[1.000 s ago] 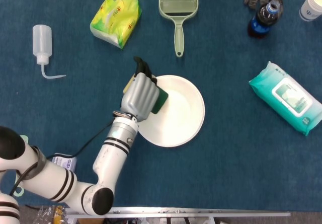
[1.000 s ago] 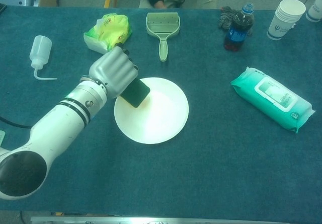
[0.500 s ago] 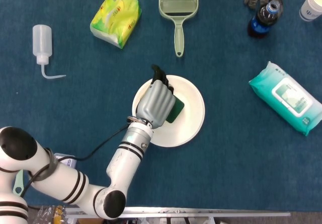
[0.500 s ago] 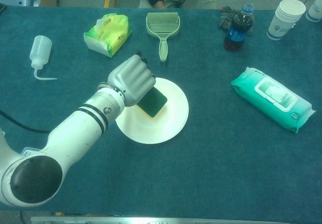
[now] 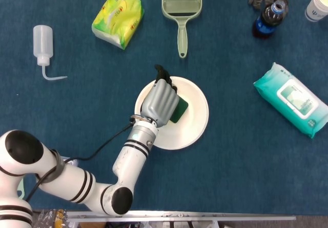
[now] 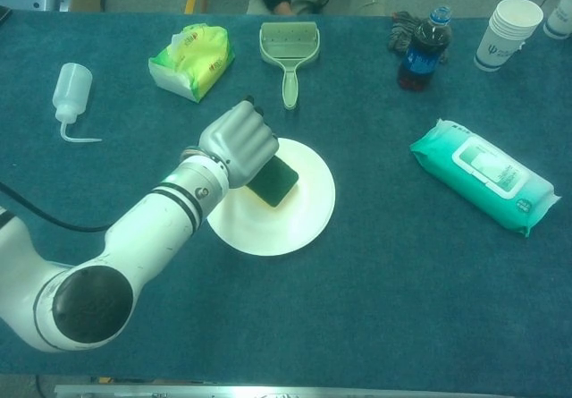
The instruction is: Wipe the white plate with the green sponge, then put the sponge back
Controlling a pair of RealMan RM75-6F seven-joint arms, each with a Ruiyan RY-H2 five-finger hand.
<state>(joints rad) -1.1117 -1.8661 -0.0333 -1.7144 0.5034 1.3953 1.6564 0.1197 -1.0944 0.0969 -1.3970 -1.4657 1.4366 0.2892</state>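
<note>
Left hand (image 5: 160,103) w/ fingers (image 6: 253,145) curled tight round green sponge (image 5: 179,110), pressing it on white plate (image 5: 197,125) approx mid-tabletop (image 5: 236,177); hand hides most of sponge, only right edge shows. Plate's left rim partly covered by wrist. Right hand out of both views

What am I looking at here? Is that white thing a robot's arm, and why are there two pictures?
Yes, it is a robot arm ending in a grey mechanical hand, the robot's left hand. Both pictures show the same moment: one camera on the robot's head looks straight down, another at its chest looks across the table. The hand grips a green sponge over a white plate, which it is meant to wipe. Around them lie a squeeze bottle, a yellow tissue pack, a green scoop, a wet-wipes pack and a drink bottle. The right hand is not shown.
</note>
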